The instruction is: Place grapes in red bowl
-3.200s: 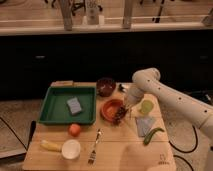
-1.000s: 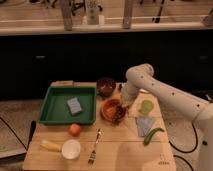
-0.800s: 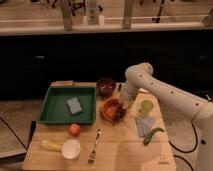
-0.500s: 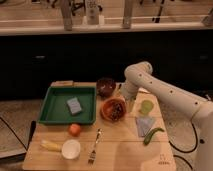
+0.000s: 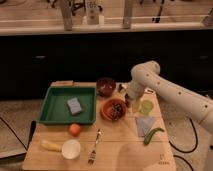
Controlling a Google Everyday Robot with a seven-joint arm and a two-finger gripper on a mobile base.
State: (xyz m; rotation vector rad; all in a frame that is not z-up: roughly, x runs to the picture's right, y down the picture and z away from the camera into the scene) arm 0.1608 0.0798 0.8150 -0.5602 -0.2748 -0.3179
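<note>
The red bowl [image 5: 106, 113] stands near the middle of the wooden table. The grapes [image 5: 118, 108], a small dark cluster, lie inside it, toward its right side. My gripper [image 5: 129, 104] hangs from the white arm just beyond the bowl's right rim, well above the table. It points downward, apart from the grapes.
A darker maroon bowl [image 5: 106, 86] stands behind the red bowl. A green tray [image 5: 52, 106] with a blue sponge [image 5: 74, 105] is at the left. An orange [image 5: 75, 129], white bowl [image 5: 71, 148], banana [image 5: 50, 145] and fork [image 5: 94, 147] lie in front. A pale green cup [image 5: 146, 106], grey cloth [image 5: 145, 125] and green pepper [image 5: 153, 135] are at the right.
My gripper was low over the red bowl; it has since risen and drawn back to the right of the rim. The grapes now show uncovered in the bowl.
</note>
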